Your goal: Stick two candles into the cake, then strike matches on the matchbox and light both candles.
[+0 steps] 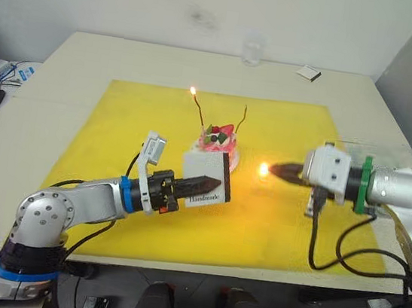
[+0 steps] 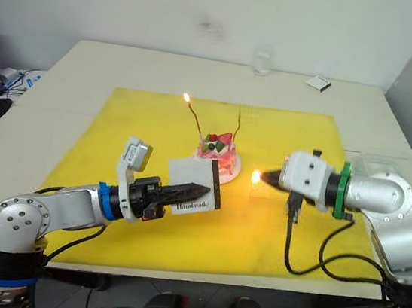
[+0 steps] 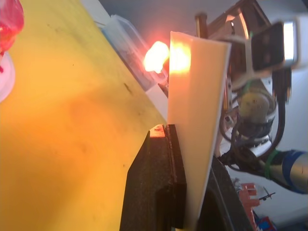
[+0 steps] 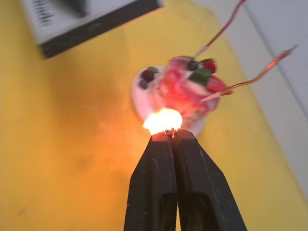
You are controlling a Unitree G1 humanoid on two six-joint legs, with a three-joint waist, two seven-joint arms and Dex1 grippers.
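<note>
Your right gripper [image 1: 278, 170] is hovering over the yellow mat [image 1: 115, 150], just beside the cake [image 1: 219, 142] on its right side, with its two black fingers pressed together on a burning match [image 4: 166, 129]. The flame is glowing right at the fingertips, so you are seeing almost nothing of the stick itself; it is pointing along the fingers, toward the cake, roughly level with the mat.

Your left gripper [image 1: 206, 181] is clamping the matchbox [image 1: 207, 177] by its lower part, holding it upright on edge above the mat, just in front of the cake and apart from it. The box's printed face is turning toward the camera and its dark strip is running up the edge nearest the right gripper.

You are looking at one cake on its small white plate [image 4: 139, 98], sitting near the middle of the mat between the two grippers and farther back. Two candles [image 1: 198, 111] are standing in it, both thin and wavy, both rising roughly upright and leaning slightly apart. The left candle is burning at its tip; the right candle [image 1: 242, 119] is showing no flame.
</note>
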